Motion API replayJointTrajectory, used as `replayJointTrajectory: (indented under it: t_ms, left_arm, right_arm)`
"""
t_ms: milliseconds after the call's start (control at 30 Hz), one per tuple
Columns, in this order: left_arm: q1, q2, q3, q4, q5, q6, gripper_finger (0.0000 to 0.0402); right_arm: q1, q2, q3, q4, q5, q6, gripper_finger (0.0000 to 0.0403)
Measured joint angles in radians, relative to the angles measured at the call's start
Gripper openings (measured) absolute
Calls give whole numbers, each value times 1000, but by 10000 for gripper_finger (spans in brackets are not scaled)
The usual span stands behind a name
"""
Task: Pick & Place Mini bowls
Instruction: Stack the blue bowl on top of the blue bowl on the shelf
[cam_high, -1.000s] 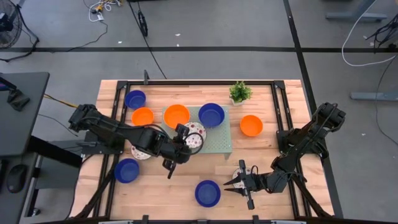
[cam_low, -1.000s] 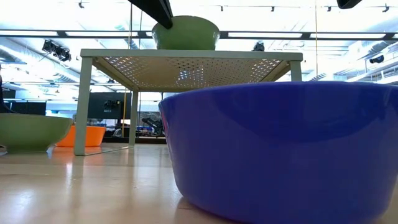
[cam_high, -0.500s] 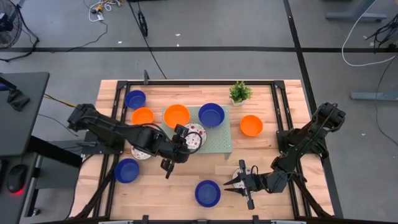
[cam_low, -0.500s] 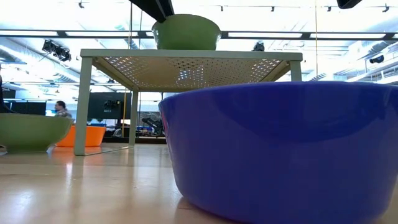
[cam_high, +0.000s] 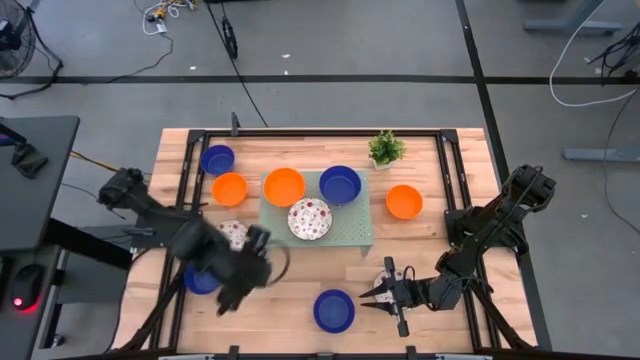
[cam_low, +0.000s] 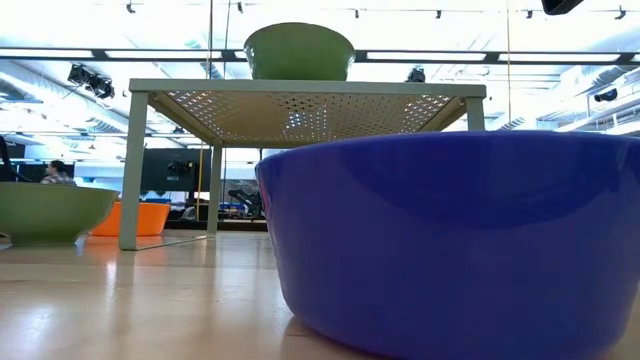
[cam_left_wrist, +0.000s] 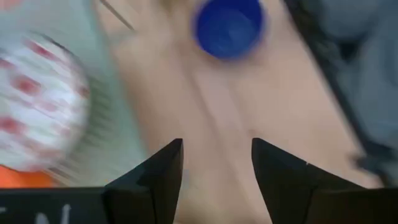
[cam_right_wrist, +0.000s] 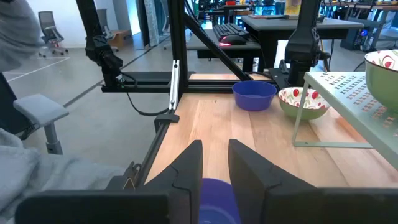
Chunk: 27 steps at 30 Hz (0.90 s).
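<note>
Your low view is mostly blocked by a dark blue bowl (cam_low: 455, 240); only overhead shows the whole tabletop (cam_high: 470, 310). The speckled bowl (cam_high: 309, 219) sits with an orange and a blue bowl on the green tray (cam_high: 362, 234). Left gripper (cam_high: 240, 285), blurred, fingers spread and empty, hangs near-left. Right gripper (cam_high: 383, 292), fingers part-open, holds nothing.

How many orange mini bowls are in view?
3. One orange bowl on the table left of the tray, one on the tray's left end, one right of the tray. None looks hidden.
</note>
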Motion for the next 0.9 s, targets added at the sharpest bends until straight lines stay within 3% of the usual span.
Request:
replayJointTrajectory:
  t_ms: [133, 267, 367, 467, 567, 767, 900]
  left_arm:
    - [-142, 1, 0, -124, 23, -291, 185]
    - [-299, 1, -35, -265, -56, -639, 181]
    - [-409, 1, -120, -328, -104, -877, 181]
    - [-459, -5, -238, -321, -61, -1051, 182]
    - [-467, -43, -371, -229, -28, -1108, 188]
    - [-434, -137, -620, 103, 24, -1101, 219]
    - [-398, -143, -738, 163, 106, -1123, 225]
  right_arm:
    - [0, 0, 0, 0, 0, 1, 81]
    - [0, 0, 0, 0, 0, 1, 81]
    - [0, 0, 0, 5, 0, 0, 81]
    - [0, 0, 0, 8, 0, 0, 81]
    - [0, 0, 0, 11, 0, 0, 81]
    - [0, 0, 0, 20, 0, 0, 81]
    - [-2, 0, 0, 21, 0, -1, 81]
